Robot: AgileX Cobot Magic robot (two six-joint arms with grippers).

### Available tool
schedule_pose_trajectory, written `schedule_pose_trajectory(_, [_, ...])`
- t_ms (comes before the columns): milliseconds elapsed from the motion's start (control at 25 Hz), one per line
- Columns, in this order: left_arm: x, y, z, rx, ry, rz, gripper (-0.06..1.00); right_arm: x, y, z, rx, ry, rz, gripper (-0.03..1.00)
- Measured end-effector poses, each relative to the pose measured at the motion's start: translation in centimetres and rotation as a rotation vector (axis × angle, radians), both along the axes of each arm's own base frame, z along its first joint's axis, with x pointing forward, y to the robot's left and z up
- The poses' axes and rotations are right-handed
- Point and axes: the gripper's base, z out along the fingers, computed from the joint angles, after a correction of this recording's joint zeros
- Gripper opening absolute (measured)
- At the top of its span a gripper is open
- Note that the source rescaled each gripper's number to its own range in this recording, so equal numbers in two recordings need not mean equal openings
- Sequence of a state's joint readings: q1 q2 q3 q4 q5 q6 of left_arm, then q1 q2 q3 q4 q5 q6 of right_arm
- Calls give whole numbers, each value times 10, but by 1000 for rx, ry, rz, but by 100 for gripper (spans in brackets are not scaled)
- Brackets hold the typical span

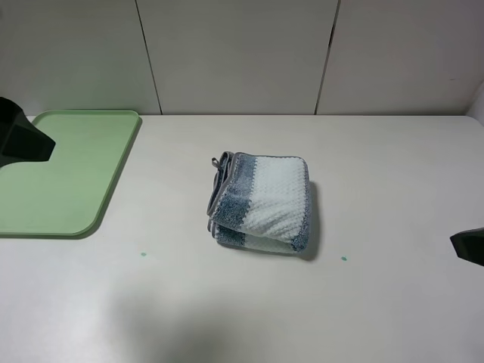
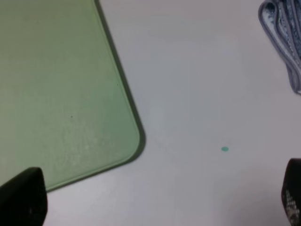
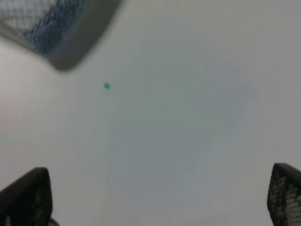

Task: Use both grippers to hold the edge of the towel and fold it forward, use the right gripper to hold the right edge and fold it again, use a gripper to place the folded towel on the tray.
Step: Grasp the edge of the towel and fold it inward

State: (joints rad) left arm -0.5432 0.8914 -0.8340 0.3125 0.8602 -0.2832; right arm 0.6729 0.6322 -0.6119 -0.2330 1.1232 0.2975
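The blue-and-white towel (image 1: 261, 203) lies folded into a thick square at the middle of the white table. Its edge shows in the left wrist view (image 2: 282, 37) and a blurred corner shows in the right wrist view (image 3: 42, 23). The light green tray (image 1: 68, 174) is empty at the far left and also shows in the left wrist view (image 2: 56, 84). My left gripper (image 2: 157, 195) is open and empty, hovering by the tray's near right corner (image 1: 23, 140). My right gripper (image 3: 157, 195) is open and empty, at the right edge of the table (image 1: 469, 246), well apart from the towel.
Two small green dots mark the table, one front left of the towel (image 1: 144, 255) and one front right (image 1: 344, 259). A panelled white wall (image 1: 242, 53) stands behind the table.
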Motion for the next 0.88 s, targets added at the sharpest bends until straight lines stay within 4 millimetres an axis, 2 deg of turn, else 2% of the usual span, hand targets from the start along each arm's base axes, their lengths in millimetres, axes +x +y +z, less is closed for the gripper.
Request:
schedule_pose_trajectory(480, [0, 0, 0, 0, 0, 0, 100, -18, -20, -10, 136, -122, -92, 100])
schedule_pose_trajectory(880, [0, 0, 0, 0, 0, 0, 100, -53, -34, -5, 213, -329, -171, 100])
